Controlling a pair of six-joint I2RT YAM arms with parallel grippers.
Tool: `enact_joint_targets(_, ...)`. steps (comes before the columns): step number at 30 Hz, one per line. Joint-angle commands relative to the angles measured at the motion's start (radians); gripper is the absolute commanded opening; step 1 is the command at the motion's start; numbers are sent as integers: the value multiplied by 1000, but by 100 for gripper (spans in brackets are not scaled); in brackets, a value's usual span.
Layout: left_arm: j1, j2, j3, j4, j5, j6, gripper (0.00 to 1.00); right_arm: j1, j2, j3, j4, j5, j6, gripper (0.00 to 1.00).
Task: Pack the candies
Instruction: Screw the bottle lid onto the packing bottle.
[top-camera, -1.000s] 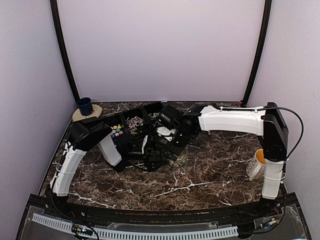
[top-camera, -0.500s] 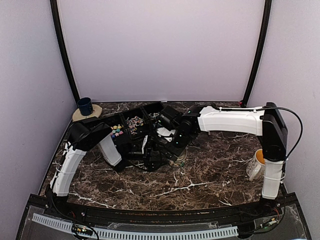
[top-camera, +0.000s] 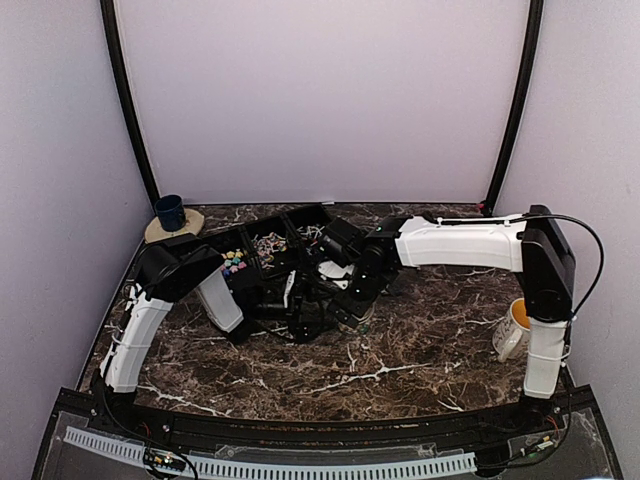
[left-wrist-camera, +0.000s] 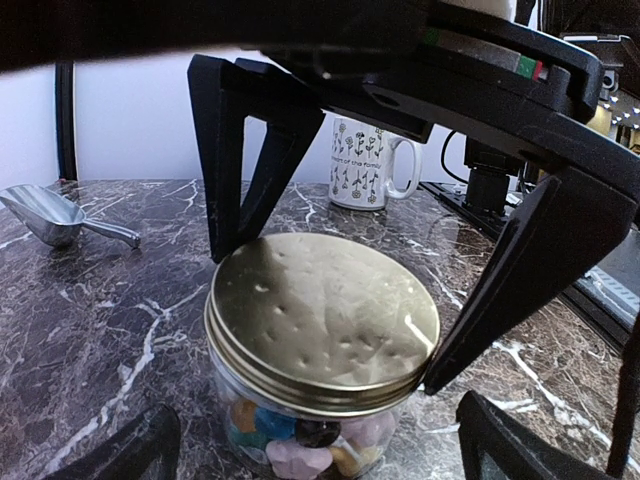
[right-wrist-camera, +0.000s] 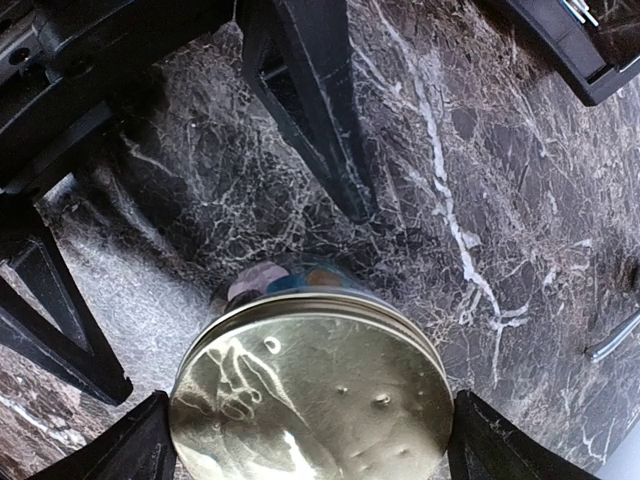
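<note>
A glass jar (left-wrist-camera: 318, 430) with a gold metal lid (left-wrist-camera: 322, 318) stands on the marble table (top-camera: 420, 350). Through its glass show candies (left-wrist-camera: 300, 445), blue, pink and yellow. My right gripper (right-wrist-camera: 310, 440) comes down from above, and its fingers (left-wrist-camera: 505, 290) are starting to close on the lid (right-wrist-camera: 310, 395). My left gripper (left-wrist-camera: 320, 450) is open, with one finger on each side of the jar's body and a gap on both sides. More candies (top-camera: 234, 263), brightly coloured, lie in a tray compartment, and pale wrapped ones (top-camera: 268, 246) lie beside them.
The black compartment tray (top-camera: 300, 215) sits behind the jar. A white patterned mug (top-camera: 512, 328) stands at the right edge. A blue cup (top-camera: 169, 212) on a tan disc stands at the back left. A metal scoop (left-wrist-camera: 50, 215) lies on the table.
My right gripper has sunk slightly toward the jar and its fingers have begun to narrow toward the lid. The left arm has not moved.
</note>
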Motion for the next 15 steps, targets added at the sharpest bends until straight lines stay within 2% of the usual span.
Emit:
enact_joint_targets(1, 24, 116, -45, -129, 25, -13, 99, -6, -14, -9, 17, -14, 14, 91)
enact_joint_targets(15, 24, 117, -42, -131, 36, -12, 99, -37, -70, -52, 64, -50, 23, 84)
